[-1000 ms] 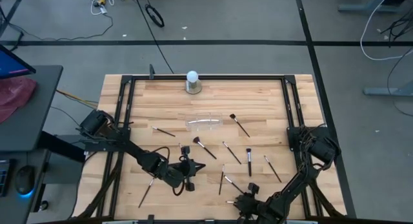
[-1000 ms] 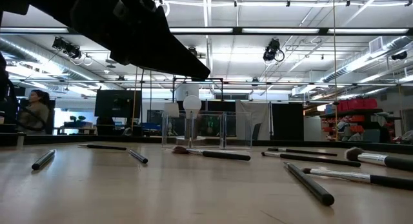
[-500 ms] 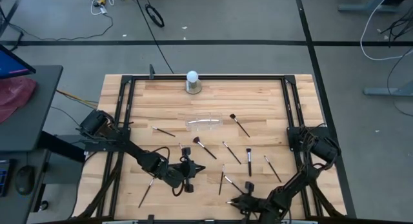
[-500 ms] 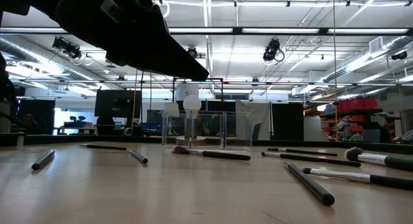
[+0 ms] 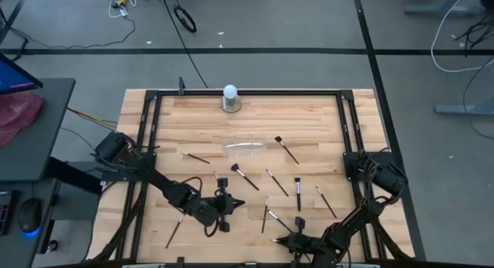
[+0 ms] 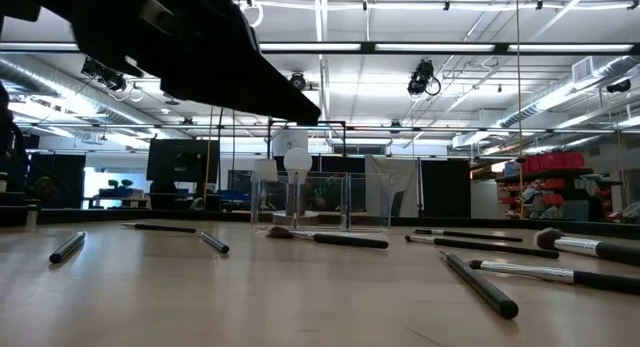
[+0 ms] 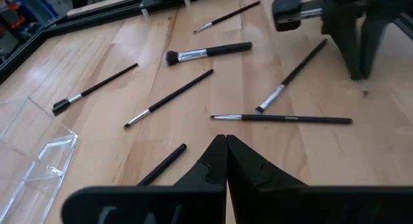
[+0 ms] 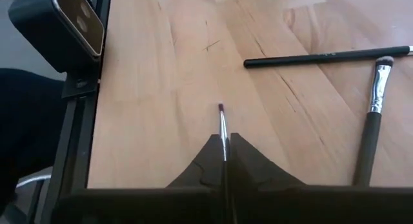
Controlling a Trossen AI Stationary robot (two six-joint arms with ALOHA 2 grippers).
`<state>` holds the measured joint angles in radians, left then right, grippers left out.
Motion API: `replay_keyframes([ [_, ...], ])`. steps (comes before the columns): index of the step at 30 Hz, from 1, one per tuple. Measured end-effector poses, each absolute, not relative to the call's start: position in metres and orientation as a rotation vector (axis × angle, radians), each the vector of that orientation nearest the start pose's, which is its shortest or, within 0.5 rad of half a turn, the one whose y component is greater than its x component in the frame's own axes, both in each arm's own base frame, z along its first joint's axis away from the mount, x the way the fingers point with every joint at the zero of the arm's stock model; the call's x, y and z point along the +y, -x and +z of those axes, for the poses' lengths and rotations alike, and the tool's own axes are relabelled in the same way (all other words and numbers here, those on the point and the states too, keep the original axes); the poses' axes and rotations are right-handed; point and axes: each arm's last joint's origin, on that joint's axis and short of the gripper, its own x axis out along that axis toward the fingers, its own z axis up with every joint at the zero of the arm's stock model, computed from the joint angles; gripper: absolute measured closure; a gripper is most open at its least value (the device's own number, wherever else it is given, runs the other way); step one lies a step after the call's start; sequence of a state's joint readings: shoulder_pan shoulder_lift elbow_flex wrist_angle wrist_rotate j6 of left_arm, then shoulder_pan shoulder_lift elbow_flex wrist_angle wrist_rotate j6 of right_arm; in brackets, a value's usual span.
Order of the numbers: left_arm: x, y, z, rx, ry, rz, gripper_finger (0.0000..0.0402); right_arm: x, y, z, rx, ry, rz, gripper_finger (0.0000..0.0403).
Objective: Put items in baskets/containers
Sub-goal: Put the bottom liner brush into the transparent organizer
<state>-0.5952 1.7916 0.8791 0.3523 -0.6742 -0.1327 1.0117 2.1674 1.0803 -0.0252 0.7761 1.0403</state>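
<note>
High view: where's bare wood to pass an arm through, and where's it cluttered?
Bare: the far strip either side of the white ball, and the table's far right corner. Crowded: brushes scattered between the clear holder and both grippers, left and right.

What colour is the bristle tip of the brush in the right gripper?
Reddish on the thin brush, clearest in the right wrist view.

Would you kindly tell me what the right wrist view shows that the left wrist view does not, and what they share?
Only the right wrist view: the right gripper shut on a thin brush with a reddish tip.

Only the left wrist view: the clear plastic holder, the shut, empty left gripper, and a fluffy dark-bristled brush with a silver ferrule.

Both: loose dark-handled brushes on the light wooden table.
</note>
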Motion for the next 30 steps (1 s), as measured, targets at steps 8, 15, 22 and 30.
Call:
replay_keyframes([
  [8,-0.195,-0.295,0.159,0.469,-0.222,-0.108,0.0398,0.304,-0.225,0.064,0.573,-0.169,-0.183,0.0394],
  [15,-0.198,-0.295,0.158,0.485,-0.214,-0.215,0.0356,0.301,-0.240,0.091,0.356,-0.120,-0.261,0.0396],
  [22,-0.197,-0.299,0.164,0.418,-0.218,-0.221,0.0277,0.309,-0.251,0.132,0.115,-0.095,-0.339,0.0396],
  [30,-0.201,-0.311,0.183,0.146,-0.172,-0.296,0.0199,0.305,-0.271,0.184,-0.100,-0.022,-0.179,0.0396],
])
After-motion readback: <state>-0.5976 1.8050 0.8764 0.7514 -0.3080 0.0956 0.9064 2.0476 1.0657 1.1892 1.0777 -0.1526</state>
